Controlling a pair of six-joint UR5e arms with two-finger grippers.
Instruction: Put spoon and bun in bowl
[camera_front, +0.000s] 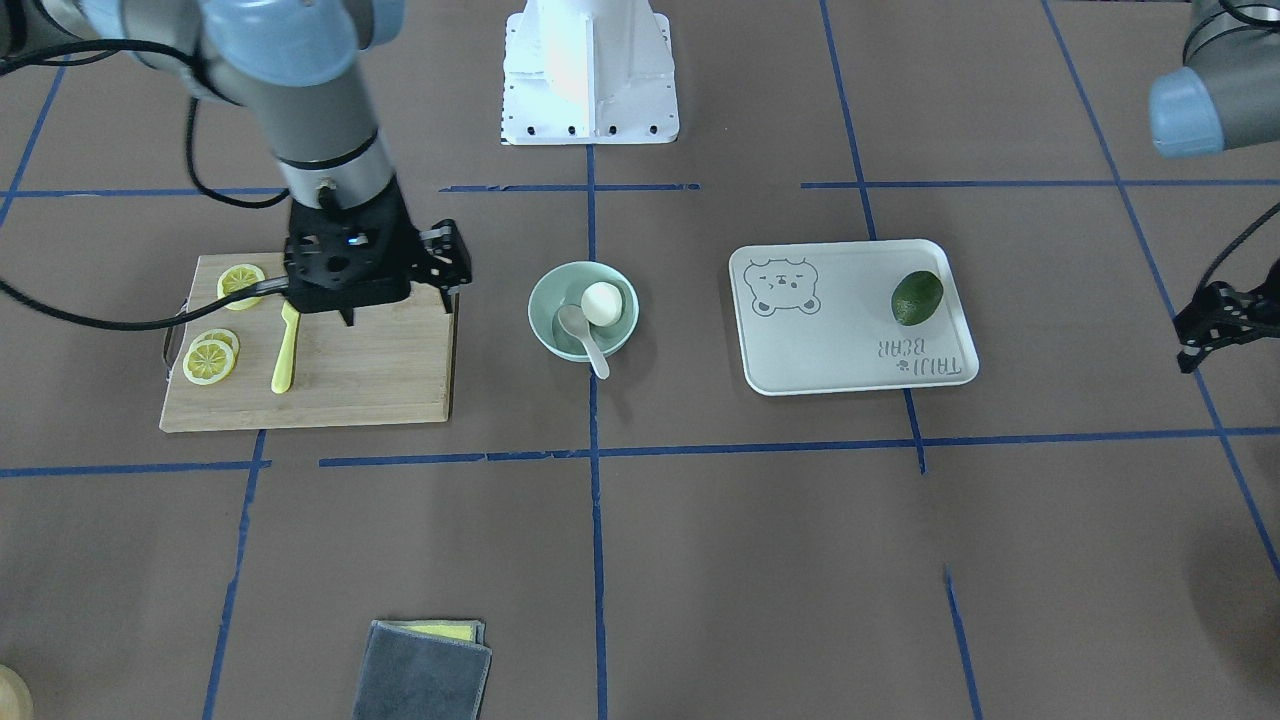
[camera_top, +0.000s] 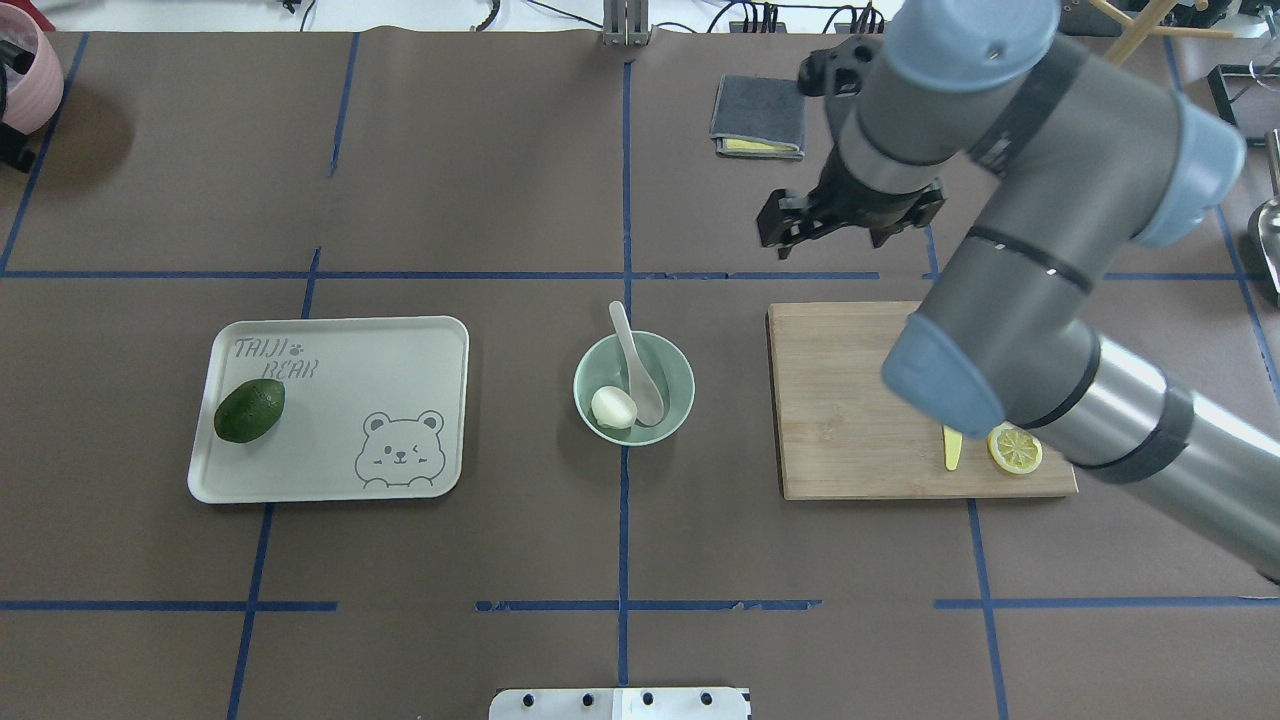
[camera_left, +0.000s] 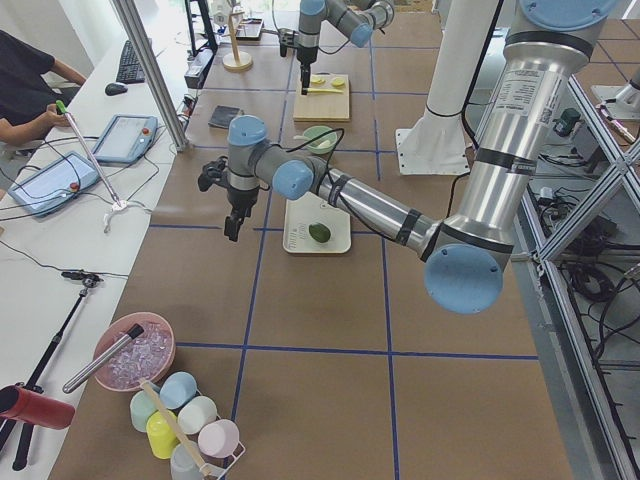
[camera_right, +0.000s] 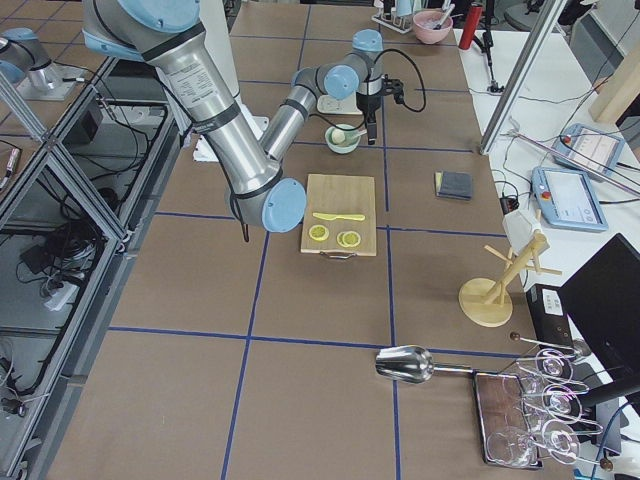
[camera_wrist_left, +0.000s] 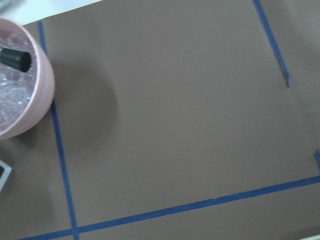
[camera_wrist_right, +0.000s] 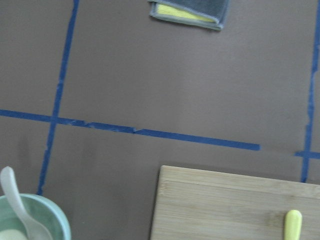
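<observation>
The pale mint-green bowl (camera_front: 548, 300) stands at the table's middle; it also shows in the overhead view (camera_top: 680, 375) and at the right wrist view's lower left corner (camera_wrist_right: 56, 219). The white bun (camera_front: 602, 303) (camera_top: 613, 407) lies inside it. The off-white spoon (camera_front: 585, 335) (camera_top: 637, 365) rests with its scoop in the bowl and its handle over the rim. My right gripper (camera_front: 348, 314) hangs high over the far edge of the cutting board, apart from the bowl. My left gripper (camera_front: 1190, 345) is far off past the tray. The fingers are open on both.
A bamboo cutting board (camera_front: 370, 370) (camera_top: 850, 400) carries a yellow knife (camera_front: 286, 350) and lemon slices (camera_front: 209, 360). A pale tray (camera_front: 850, 340) holds a dark green avocado (camera_front: 917, 297). A grey cloth (camera_front: 420, 670) lies on the operators' side. A pink bowl (camera_wrist_left: 20, 100) stands near my left wrist.
</observation>
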